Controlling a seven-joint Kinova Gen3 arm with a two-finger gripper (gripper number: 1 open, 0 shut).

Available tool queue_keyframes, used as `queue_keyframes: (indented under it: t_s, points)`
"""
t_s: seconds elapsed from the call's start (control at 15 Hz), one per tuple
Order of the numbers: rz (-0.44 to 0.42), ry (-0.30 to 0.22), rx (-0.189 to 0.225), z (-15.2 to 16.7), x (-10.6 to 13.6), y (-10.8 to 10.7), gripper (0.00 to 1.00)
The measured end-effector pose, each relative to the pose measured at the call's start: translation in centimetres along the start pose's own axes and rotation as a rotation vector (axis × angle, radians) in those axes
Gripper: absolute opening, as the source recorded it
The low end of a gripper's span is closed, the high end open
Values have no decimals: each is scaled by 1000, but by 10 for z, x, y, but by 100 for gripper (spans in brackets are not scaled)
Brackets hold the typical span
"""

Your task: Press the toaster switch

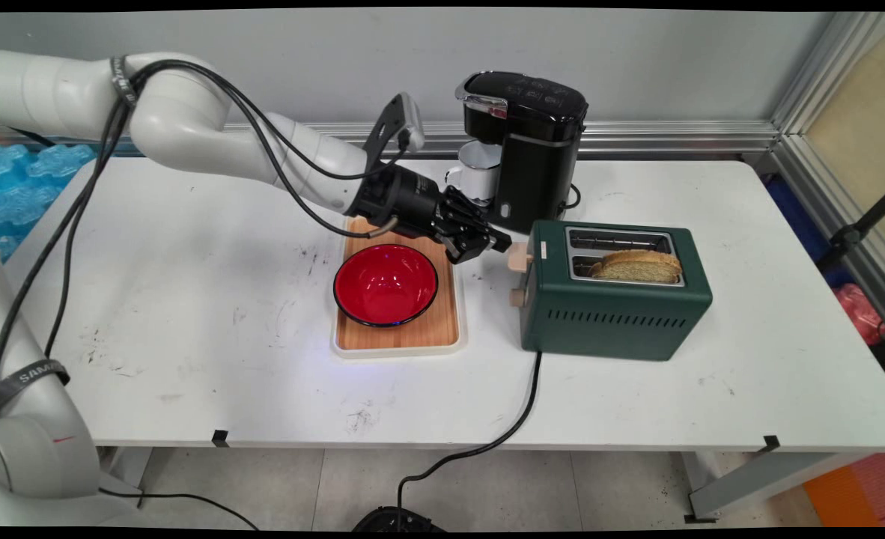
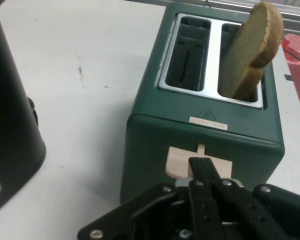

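The gripper, fingers pressed together, touches the toaster lever (bread sticks up at 3 o'clock).

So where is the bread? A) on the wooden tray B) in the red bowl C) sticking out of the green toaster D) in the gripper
C: the bread stands in a slot of the green toaster, poking up above its top.
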State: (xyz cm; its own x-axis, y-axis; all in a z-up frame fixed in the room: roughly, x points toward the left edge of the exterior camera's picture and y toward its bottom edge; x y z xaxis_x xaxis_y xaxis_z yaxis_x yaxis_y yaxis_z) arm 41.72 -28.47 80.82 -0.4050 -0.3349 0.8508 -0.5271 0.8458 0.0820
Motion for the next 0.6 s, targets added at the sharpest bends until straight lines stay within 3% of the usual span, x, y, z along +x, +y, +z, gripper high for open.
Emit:
queue_keyframes:
  t_s: [0.6]
  points:
    - [-11,-1,-14,20,0,-1,0]
